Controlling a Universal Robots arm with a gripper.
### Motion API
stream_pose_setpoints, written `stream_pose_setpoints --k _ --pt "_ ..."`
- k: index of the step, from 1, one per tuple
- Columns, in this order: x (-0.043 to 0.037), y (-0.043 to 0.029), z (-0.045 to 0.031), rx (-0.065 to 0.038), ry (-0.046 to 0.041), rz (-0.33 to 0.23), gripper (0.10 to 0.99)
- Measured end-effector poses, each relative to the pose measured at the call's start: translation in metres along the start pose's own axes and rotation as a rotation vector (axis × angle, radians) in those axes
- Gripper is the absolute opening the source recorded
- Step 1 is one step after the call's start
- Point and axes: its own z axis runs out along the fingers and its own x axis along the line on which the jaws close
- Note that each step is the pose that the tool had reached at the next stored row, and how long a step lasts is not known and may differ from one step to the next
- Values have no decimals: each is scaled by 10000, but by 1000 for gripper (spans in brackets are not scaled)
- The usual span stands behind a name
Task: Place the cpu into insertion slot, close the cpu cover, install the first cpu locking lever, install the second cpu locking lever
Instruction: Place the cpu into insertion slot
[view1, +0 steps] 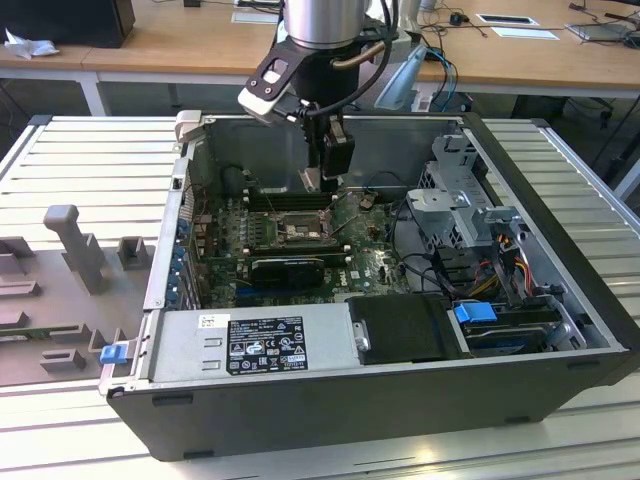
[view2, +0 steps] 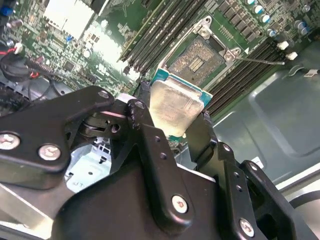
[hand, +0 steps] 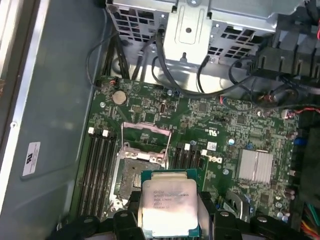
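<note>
One cpu (hand: 167, 205), pale metal face towards the camera with a green edge around it, is clamped by two opposite edges between the two black fingers (view2: 143, 117) of the hand (hand: 170, 220). In both wrist views it sits over one side of the single insertion slot (hand: 131, 172), covering part of the slot's rim. Whether the chip touches the slot cannot be told.

The slot is bare, its contact field exposed. One cpu cover (hand: 146, 131) stands flipped up at the slot's far edge. One thin metal lever rod (view2: 260, 61) sticks out beside the slot in the second wrist view. Two banks of long dark memory slots (hand: 100, 162) flank the slot, and their number is hard to count. One finned silver heatsink (hand: 256, 165) and one coin cell (hand: 118, 96) sit further out on the green board.

In the exterior view the hand (view1: 333, 165) hangs inside one open computer case (view1: 350, 410) lying on a slatted metal surface (view1: 80, 150). The chip itself is hard to make out there. In the first wrist view, the hand's body hides the cpu's near edge.
</note>
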Motion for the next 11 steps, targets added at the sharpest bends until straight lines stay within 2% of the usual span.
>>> stream_pose_setpoints --k 5,11 --pt "-1 -6 55 -9 -66 828 529" --pt "9 -35 160 -14 -99 1248 529"
